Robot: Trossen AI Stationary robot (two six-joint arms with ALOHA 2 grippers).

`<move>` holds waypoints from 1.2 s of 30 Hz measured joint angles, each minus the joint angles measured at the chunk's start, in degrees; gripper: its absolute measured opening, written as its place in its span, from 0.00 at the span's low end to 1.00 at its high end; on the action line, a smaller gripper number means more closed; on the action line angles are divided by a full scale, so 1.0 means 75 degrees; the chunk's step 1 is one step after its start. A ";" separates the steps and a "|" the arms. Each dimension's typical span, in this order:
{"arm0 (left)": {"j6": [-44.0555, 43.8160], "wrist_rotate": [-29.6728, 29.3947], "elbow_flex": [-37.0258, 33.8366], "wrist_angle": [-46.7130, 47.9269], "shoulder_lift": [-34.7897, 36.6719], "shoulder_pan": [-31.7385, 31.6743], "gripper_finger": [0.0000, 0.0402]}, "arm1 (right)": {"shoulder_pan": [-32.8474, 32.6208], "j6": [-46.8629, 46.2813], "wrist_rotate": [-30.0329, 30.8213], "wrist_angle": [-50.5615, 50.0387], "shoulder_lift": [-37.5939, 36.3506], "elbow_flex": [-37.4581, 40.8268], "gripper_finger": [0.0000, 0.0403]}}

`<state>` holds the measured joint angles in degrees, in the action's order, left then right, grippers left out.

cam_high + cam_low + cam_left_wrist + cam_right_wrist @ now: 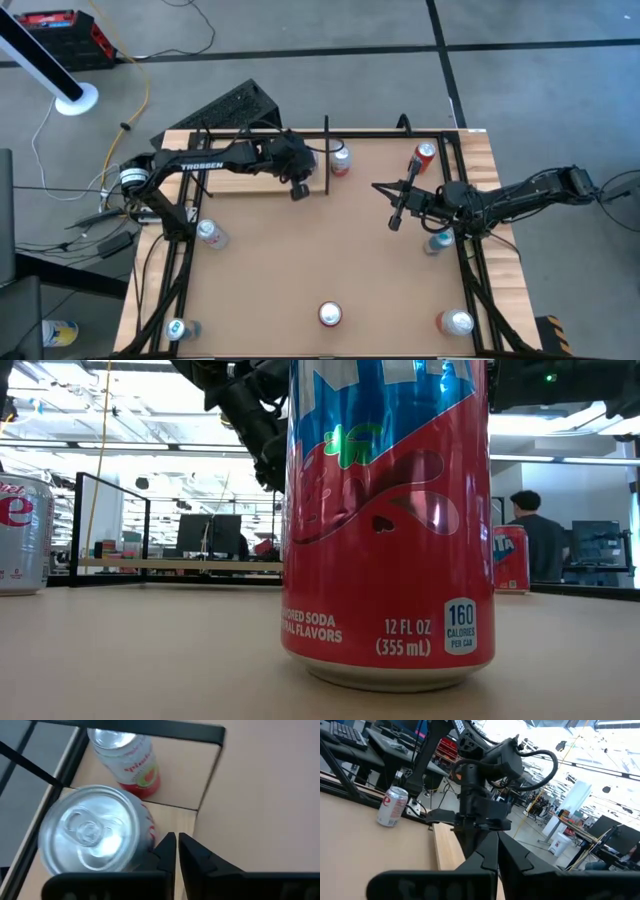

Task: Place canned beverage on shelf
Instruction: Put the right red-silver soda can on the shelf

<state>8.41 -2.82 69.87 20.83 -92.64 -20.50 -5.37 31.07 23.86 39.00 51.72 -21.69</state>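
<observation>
Canned beverage [95, 830] stands upright on the shelf [175, 780], its long axis vertical and its silver lid with the pull tab facing up at the left wrist camera. It sits at the shelf's end, just inside a black edge rod. The left gripper [175, 839] hangs just beside its wall; the jaws are drawn in to a thin slit and hold nothing. Seen from above, the left arm reaches from the tabletop's [300, 260] left edge across the pale panel, with its wrist bent down over the can, so the can is hidden there. Just beyond it a second can [129, 762], white and pink, also stands upright near the same end of the shelf. Whether that one rests on the panel or on the tabletop is hard to tell.

Farther right, the right gripper [396, 220] is stretched in from the right edge, level over bare tabletop and pointing at the left arm; its jaws are likewise nearly closed and empty. In the low view a red and blue can [385, 520] fills the foreground, its top cut off.
</observation>
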 joint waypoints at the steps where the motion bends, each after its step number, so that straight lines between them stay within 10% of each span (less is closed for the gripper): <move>1: -0.0012 -0.0004 0.0000 -0.0022 0.0000 -0.0023 0.01 | 0.0000 0.0000 0.0000 0.0000 0.0000 0.0000 0.07; 36: -0.0071 0.0143 -0.0361 -0.1179 -0.0041 -0.1047 0.00 | 0.0038 -0.0015 0.0000 -0.0003 0.0000 0.0000 0.07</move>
<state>7.88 -1.75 67.16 11.99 -92.95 -28.34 -5.08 30.96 23.86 38.98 51.72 -21.69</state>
